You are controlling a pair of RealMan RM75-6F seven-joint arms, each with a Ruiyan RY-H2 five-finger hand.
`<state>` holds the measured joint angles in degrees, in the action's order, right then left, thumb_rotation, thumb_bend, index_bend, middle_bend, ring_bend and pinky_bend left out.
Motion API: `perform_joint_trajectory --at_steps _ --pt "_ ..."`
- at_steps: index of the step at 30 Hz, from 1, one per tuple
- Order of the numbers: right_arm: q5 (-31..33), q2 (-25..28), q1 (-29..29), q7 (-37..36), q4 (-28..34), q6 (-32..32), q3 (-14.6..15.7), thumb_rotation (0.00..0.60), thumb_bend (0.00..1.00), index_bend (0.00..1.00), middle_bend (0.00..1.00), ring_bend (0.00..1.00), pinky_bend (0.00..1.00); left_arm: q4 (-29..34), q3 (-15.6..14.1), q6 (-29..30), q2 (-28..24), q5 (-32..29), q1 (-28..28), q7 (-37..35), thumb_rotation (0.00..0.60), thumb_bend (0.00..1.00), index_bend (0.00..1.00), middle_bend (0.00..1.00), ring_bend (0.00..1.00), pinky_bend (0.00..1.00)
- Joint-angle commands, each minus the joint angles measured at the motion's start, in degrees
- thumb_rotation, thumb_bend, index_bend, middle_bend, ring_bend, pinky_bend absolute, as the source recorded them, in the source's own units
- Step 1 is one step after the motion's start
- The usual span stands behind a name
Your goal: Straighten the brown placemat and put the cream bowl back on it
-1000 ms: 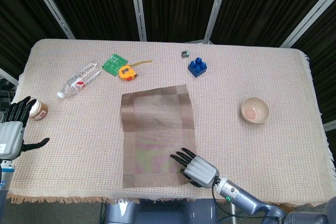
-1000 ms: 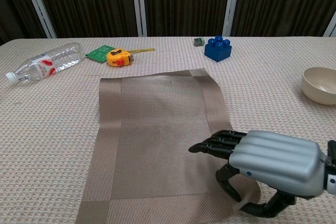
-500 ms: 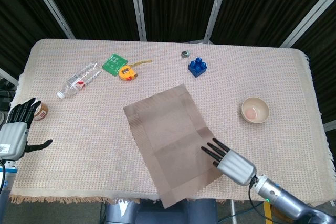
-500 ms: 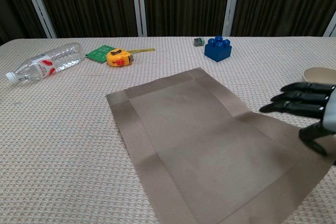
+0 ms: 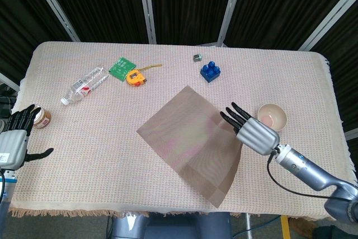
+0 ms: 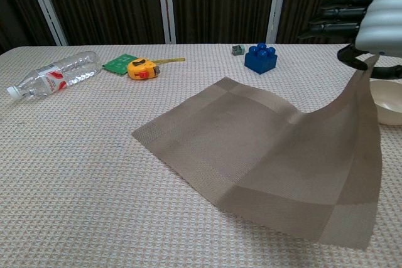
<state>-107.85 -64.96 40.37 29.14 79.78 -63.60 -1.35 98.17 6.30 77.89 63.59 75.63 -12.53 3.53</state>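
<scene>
Head view: swung round within the last second from a square lie near the front edge to a diamond, the brown placemat [image 5: 193,141], one edge now lifted off the desk [image 5: 313,82]. Dragged there by the right robot hand [image 5: 250,130], pinching the raised right edge underneath while the other fingers stay spread above. Judged further from straight than a second ago, so straightening seems to be mid-way, with the mat needing to be turned and laid flat. Cream bowl [image 5: 272,117] unmoved, just beside the right robot hand and off the mat. Left robot hand [image 5: 15,135] spread and idle at the far left edge, holding nothing, next to a small brown-banded jar [image 5: 41,118].

Chest view: mat [image 6: 264,155] draped up from the cloth to the right robot hand [image 6: 367,20] at top right; bowl rim [image 6: 391,101] peeking out behind the lifted fabric.

Surface: woven pinkish-beige tablecloth with a fringed edge, carrying a plastic bottle [image 5: 84,84], green circuit board [image 5: 121,67], yellow tape measure [image 5: 135,76], blue toy brick [image 5: 211,71] and a small grey cube [image 5: 197,57]. Behind, dark curtain panels split by pale metal posts.
</scene>
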Motion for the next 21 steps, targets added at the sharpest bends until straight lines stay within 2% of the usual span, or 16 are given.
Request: perform_joint_trajectory --at_steps 1,9,17,18,20,21 --pt "-0.63 -3.10 3.44 2.66 -3.93 3.16 -2.08 0.600 0.34 0.68 0.03 0.00 0.00 -0.29 0.10 -0.19 0.23 -0.38 -0.06 0.27 0.600 0.06 0.00 0.00 0.00 0.00" --pt "0.50 -6.55 6.77 4.66 -10.80 6.44 -3.87 0.600 0.32 0.68 0.03 0.00 0.00 -0.97 0.24 -1.20 0.73 -1.29 -0.42 0.71 0.600 0.06 0.00 0.00 0.00 0.00" --pt "-0.05 -4.50 4.44 3.66 -12.19 2.80 -1.68 0.600 0.29 0.67 0.04 0.00 0.00 -1.13 0.19 -2.18 0.81 -1.38 -0.81 0.57 0.600 0.06 0.00 0.00 0.00 0.00" --pt "-0.06 -4.35 4.26 3.57 -12.26 2.58 -1.55 0.600 0.29 0.62 0.04 0.00 0.00 -1.07 0.18 -2.15 0.80 -1.31 -0.81 0.57 0.600 0.06 0.00 0.00 0.00 0.00" --pt "0.01 -3.55 3.15 3.14 -12.62 1.61 -0.78 0.600 0.24 0.44 0.03 0.00 0.00 -0.66 0.09 -1.84 0.75 -0.75 -0.77 0.59 0.600 0.06 0.00 0.00 0.00 0.00" --pt "-0.02 -3.18 2.64 2.85 -12.68 1.03 -0.42 0.600 0.17 0.31 0.03 0.00 0.00 -0.46 0.04 -1.68 0.71 -0.50 -0.73 0.62 0.600 0.06 0.00 0.00 0.00 0.00"
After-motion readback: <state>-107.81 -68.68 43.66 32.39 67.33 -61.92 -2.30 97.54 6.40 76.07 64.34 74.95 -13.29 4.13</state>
